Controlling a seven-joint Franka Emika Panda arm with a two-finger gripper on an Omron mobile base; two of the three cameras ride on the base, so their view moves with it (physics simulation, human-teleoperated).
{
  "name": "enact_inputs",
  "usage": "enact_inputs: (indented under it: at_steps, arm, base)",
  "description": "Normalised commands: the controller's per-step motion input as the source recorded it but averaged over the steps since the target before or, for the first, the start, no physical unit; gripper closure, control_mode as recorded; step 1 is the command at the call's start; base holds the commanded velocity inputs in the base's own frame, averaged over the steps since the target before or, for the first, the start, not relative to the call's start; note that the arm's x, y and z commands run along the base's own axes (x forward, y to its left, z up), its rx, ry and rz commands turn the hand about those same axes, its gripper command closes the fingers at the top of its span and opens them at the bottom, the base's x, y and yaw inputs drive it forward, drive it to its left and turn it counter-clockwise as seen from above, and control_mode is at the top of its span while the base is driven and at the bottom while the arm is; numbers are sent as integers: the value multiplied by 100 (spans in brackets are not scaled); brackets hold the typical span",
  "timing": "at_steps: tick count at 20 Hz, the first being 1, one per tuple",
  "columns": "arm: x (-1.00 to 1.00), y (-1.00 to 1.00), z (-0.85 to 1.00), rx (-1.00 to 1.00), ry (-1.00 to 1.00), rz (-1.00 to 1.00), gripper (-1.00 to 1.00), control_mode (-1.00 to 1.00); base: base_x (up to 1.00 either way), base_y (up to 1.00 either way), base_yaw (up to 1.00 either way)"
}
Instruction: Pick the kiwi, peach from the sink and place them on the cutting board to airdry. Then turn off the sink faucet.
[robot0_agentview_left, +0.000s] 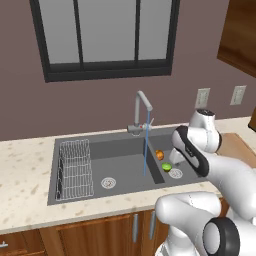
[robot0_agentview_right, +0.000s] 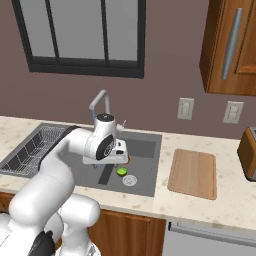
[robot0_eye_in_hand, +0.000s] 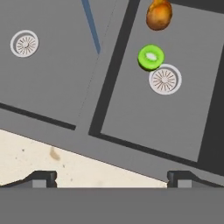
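Jaws wide apart above round kiwi (robot0_eye_in_hand: 151, 57), dark sink (robot0_eye_in_hand: 183, 127).

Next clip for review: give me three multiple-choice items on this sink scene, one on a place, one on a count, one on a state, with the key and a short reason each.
1. Where does the small lime-green round kiwi lie?
A. On the light-brown wooden cutting board
B. In the dark grey sink, beside a round silver drain
C. In the wire rack

2. How many fruits are in the sink?
A. One
B. Two
C. Three

3. What is the state of the tall grey metal faucet?
A. Running
B. Off
C. Detached

Key: 1 B, the hand view shows the kiwi touching the drain's edge in the smaller basin, with the board bare on the counter. 2 B, only the kiwi and the orange-red peach lie there. 3 A, a thin blue stream falls from the spout into the basin.
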Motion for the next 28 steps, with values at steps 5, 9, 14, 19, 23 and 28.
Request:
enact_inputs:
  at_steps: [5, 9, 14, 19, 23, 28]
  arm:
    - [16, -3, -16, 1, 3, 1, -100, -100]
    - [19, -5, -14, 2, 4, 1, -100, -100]
    - [18, -10, -10, 2, 2, 1, -100, -100]
    - [16, -5, -16, 3, 2, 1, -100, -100]
    - [14, 0, -17, 2, 1, 2, -100, -100]
    - [13, 0, -18, 1, 0, 2, -100, -100]
  base:
    - [0, 0, 0]
    - [0, 0, 0]
    - [0, 0, 0]
    - [0, 0, 0]
    - [0, 0, 0]
    - [0, 0, 0]
